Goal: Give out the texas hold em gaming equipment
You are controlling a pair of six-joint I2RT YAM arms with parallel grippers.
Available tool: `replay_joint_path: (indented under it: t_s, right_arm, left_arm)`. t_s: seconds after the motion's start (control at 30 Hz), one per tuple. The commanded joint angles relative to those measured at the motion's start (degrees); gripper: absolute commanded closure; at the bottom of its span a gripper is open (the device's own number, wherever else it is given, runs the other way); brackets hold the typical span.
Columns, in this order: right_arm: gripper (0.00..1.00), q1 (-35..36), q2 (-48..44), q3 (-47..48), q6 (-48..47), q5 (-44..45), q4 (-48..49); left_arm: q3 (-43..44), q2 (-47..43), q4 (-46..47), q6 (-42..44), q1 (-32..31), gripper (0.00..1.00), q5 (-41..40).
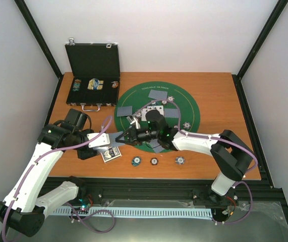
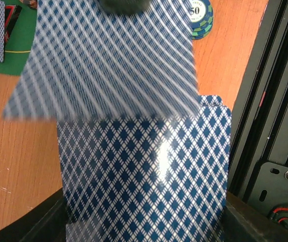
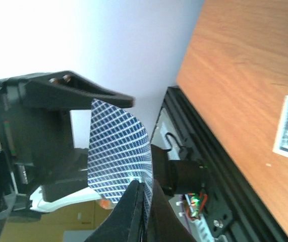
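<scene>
Left wrist, left end effector gripping deck, blurred top card askew

**Blue lattice, green felt, orange wood**

The deck and the card over it are backed with a blue-and-white diamond lattice. The chip is striped blue and green. The mat is coloured green, the bench orange-brown, the case black.

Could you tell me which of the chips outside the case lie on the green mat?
All but the three that line up on bare wood.
</scene>
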Motion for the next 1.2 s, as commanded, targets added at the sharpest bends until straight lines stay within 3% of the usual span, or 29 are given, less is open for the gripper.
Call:
replay_joint_path:
  t_s: [0.0, 0.17, 0.3, 0.43, 0.53, 0.73, 0.97, 1.17]
  right_arm:
    - [0.97, -3.8, -4.0, -2.5, -2.6, 1.1, -5.4]
    - [0.97, -13.7, -9.1, -2.6, -9.8, -0.5, -16.9]
    - [0.97, -28.3, -10.8, 0.9, -19.8, -1.0, -30.9]
    - [0.97, -38.9, -5.8, 7.7, -28.6, 1.7, -42.3]
    - [0.97, -43.8, 0.2, 11.8, -31.0, 2.1, -45.1]
    - [0.97, -46.3, 12.1, 18.3, -31.4, 2.1, -45.5]
    - [0.97, -46.4, 20.1, 24.8, -34.4, 5.5, -50.4]
    - [0.94, -46.4, 22.9, 26.3, -37.6, 11.0, -55.3]
  left_arm:
    - [-0.8, -0.8, 1.6, 0.5, 0.0, 0.84, -0.1]
    - [-5.2, 0.1, 4.5, 0.8, 0.0, 0.84, -5.9]
    - [-10.2, -0.1, 8.1, 2.2, 0.8, 0.84, -9.3]
    - [-12.3, 2.0, 10.9, 4.2, 6.4, 0.84, -7.2]
    - [-12.4, 4.3, 12.5, 4.9, 10.0, 0.84, -5.7]
    - [-17.6, 6.2, 18.2, 9.0, 15.5, 0.85, -5.8]
    - [-21.1, 12.2, 23.6, 15.1, 26.0, 0.86, -4.1]
    - [-23.7, 14.6, 28.1, 16.2, 26.7, 0.86, -2.6]
